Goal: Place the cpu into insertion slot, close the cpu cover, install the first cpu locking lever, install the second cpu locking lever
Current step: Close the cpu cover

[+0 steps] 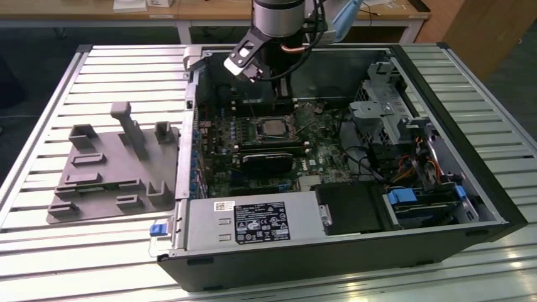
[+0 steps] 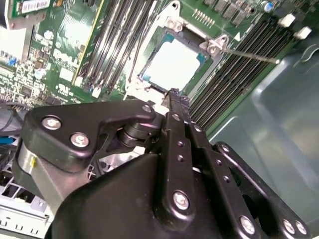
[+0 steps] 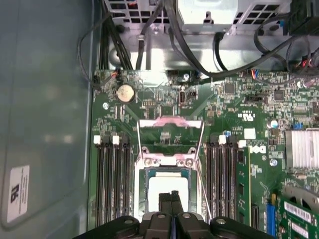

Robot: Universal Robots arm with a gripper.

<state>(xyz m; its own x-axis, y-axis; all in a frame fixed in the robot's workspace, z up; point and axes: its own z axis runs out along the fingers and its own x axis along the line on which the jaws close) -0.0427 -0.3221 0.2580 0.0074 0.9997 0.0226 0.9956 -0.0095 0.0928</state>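
the gripper [image 3: 171, 195] is clenched with nothing in it, hanging just over the cpu [image 3: 159, 186]. the cpu's already sitting in its slot [image 3: 141, 191] on the green board [image 3: 234, 119], cover [image 3: 171, 121] flipped open.

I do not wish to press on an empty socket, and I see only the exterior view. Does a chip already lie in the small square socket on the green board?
Observer: Yes. In the first wrist view the small flat silver-grey square cpu lies in the dark square silver-rimmed insertion slot.
Operator: Is the lid over it closed?
Observer: No. The thin silvery windowed cpu cover stands swung open, off the chip.
Operator: And the pincer?
Observer: The black pincer is shut, empty, above the chip.
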